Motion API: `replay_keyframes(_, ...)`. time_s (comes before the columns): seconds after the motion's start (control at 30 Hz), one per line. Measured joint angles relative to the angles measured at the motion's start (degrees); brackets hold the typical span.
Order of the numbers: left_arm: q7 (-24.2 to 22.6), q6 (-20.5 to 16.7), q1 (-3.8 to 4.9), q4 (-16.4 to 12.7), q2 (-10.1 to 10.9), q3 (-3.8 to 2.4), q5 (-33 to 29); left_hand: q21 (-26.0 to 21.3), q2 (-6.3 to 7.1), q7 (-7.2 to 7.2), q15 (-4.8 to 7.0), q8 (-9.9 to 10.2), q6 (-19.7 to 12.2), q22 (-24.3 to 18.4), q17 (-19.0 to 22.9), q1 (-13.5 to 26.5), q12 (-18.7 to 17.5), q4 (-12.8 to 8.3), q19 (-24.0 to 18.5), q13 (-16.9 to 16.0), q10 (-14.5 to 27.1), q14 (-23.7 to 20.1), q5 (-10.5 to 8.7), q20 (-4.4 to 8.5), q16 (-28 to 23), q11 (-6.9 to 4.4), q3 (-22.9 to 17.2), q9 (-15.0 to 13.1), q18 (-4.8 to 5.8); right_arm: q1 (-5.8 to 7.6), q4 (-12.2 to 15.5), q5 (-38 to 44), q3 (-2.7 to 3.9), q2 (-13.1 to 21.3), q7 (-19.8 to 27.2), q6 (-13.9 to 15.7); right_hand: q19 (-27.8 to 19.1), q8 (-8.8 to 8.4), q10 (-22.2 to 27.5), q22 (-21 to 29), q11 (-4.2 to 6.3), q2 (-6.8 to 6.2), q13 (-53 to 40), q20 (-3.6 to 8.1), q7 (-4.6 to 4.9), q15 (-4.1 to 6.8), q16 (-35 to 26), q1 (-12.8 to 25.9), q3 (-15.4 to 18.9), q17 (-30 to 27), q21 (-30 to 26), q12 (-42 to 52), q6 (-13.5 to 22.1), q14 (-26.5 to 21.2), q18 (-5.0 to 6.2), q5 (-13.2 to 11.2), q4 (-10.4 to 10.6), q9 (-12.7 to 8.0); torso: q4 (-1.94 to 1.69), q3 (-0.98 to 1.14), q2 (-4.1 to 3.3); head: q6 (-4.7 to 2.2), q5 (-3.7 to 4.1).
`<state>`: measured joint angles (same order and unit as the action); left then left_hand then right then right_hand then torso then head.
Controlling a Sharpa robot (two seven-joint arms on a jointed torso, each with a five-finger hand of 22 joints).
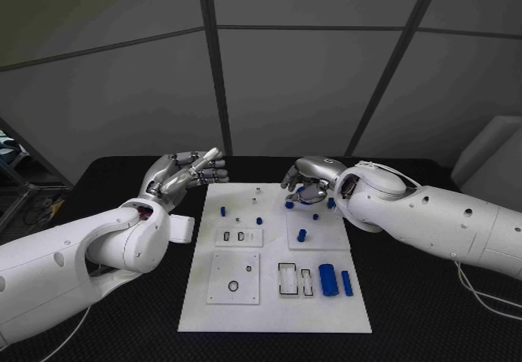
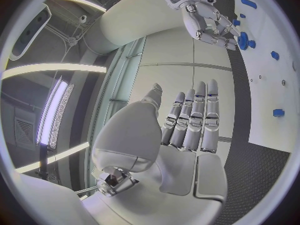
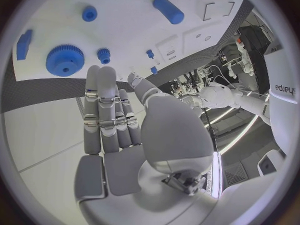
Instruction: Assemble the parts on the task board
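The white task board (image 1: 272, 302) lies in the middle of the black table. A blue gear (image 3: 65, 60) sits near its far edge, with a smaller blue gear (image 3: 104, 55) beside it. My right hand (image 1: 310, 181) hovers just over the large gear (image 2: 242, 39), fingers pointing down at it and holding nothing. My left hand (image 1: 191, 173) is raised off the board's far left corner with its fingers (image 2: 190, 120) straight and empty. Small blue pegs (image 1: 259, 220) stand on the board's middle. A thick blue cylinder (image 1: 327, 279) and a slimmer one (image 1: 346, 283) lie at the near right.
White inset plates (image 1: 234, 277) with slots and holes sit on the board's left and near parts. The small white block (image 1: 182, 228) beside the board's left edge is part of my left wrist. Black table (image 1: 413, 317) surrounds the board.
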<state>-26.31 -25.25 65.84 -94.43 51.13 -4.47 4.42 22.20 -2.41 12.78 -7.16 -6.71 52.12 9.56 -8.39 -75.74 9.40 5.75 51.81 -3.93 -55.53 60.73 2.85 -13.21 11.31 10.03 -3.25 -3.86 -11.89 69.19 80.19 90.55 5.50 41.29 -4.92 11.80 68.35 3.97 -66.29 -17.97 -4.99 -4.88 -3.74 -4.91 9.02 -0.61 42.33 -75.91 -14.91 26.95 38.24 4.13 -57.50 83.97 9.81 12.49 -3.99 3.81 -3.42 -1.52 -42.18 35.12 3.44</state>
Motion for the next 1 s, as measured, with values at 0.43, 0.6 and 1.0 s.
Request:
replay_keyframes(0.43, 0.3, 0.4, 0.00, -0.8, 0.3, -0.05, 0.5, 0.2, -0.02, 0.00, 0.00, 0.0, 0.0, 0.0, 0.0, 0.0, -0.2, -0.3, 0.0, 0.0, 0.0, 0.0, 0.00, 0.00, 0.0, 0.00, 0.0, 0.0, 0.02, 0.24, -0.2, 5.1, 0.01, -0.3, -4.1, -3.1, -1.3, 0.00, 3.1, -4.0, -0.42, -1.46, -0.2, -0.40, -0.61, 0.00, 16.8, -0.8, 0.1, 17.6, 6.1, 0.0, 1.0, 0.0, 0.01, -0.2, 1.8, 0.0, -0.25, 0.13, -1.16, -0.34, 0.29)
replay_keyframes(0.6, 0.4, 0.5, 0.00, -0.9, 0.4, -0.05, 0.6, 0.2, -0.02, 0.00, 0.00, 0.0, 0.0, 0.0, 0.0, 0.0, -0.2, -0.3, 0.0, 0.0, 0.0, 0.0, 0.00, 0.00, 0.0, 0.00, 0.0, 0.0, 0.01, 0.24, -0.5, 6.4, 0.01, -0.6, -5.1, -4.1, -1.6, 0.00, 3.2, -5.1, -0.33, -1.46, -0.2, -0.49, -0.61, 0.00, 20.4, -0.8, 0.1, 21.6, 7.7, 0.1, 1.0, 0.0, 0.00, -0.2, 2.1, 0.0, -0.26, 0.17, -1.32, -0.37, 0.18)
replay_keyframes(1.0, 0.6, 0.7, 0.01, -1.1, 0.5, -0.07, 1.7, 0.2, -0.02, 0.21, 0.00, 0.3, 0.2, 0.0, -0.1, 0.0, -0.5, -0.3, 0.0, 0.0, 0.0, 0.0, 0.00, 0.00, -0.2, 0.00, 0.0, 0.0, 0.01, 0.25, -1.7, 8.0, 0.01, -1.5, -5.9, -5.8, -0.8, 0.00, 2.9, -12.8, -0.16, -1.14, -0.3, -0.41, -0.60, 0.00, 26.8, -1.2, -1.2, 29.1, 14.5, 1.0, 1.0, 0.0, 0.00, -0.2, 3.4, 0.0, -0.29, 0.27, -1.59, -0.20, 0.17)
